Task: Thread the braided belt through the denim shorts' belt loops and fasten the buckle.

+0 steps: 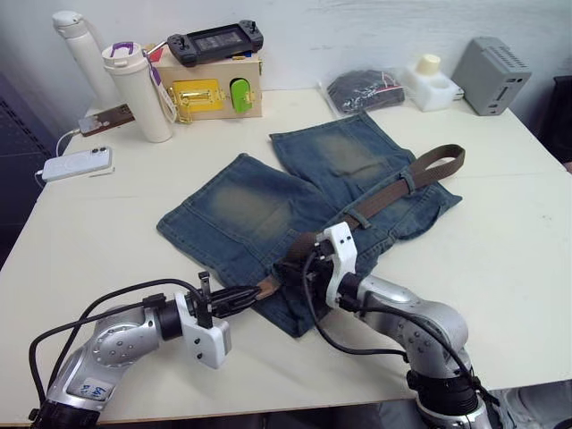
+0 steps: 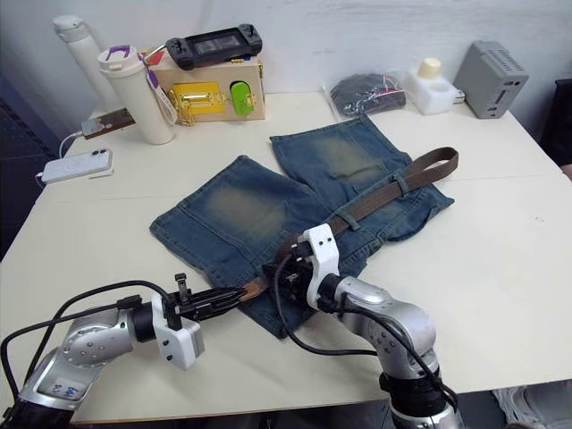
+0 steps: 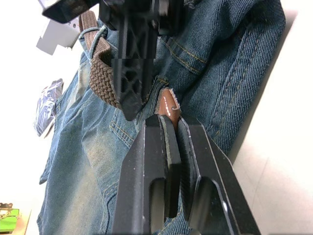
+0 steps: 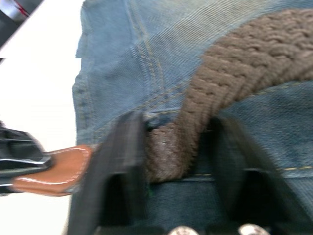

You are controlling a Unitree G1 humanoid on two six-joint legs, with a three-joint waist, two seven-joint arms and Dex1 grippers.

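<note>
Belt (image 1: 384,198), brown braided, is sitting through several blue denim loops (image 1: 407,181); I'm clamping its tan tip with left gripper (image 1: 255,292), right gripper (image 1: 298,265) straddling it; buckling remains.

A: Item, lower left of frame: left arm (image 1: 107,353), silver metal shell, small screw holes, blue-and-white label near the bottom edge, thick black cable looping over it.

B: Wrist parts?

A: White bracket, then left gripper (image 1: 239,299), black fingers.

B: Lower right?

A: Right arm (image 1: 420,326), same silver shell, black cable, white bracket, right gripper (image 1: 290,268).
</note>
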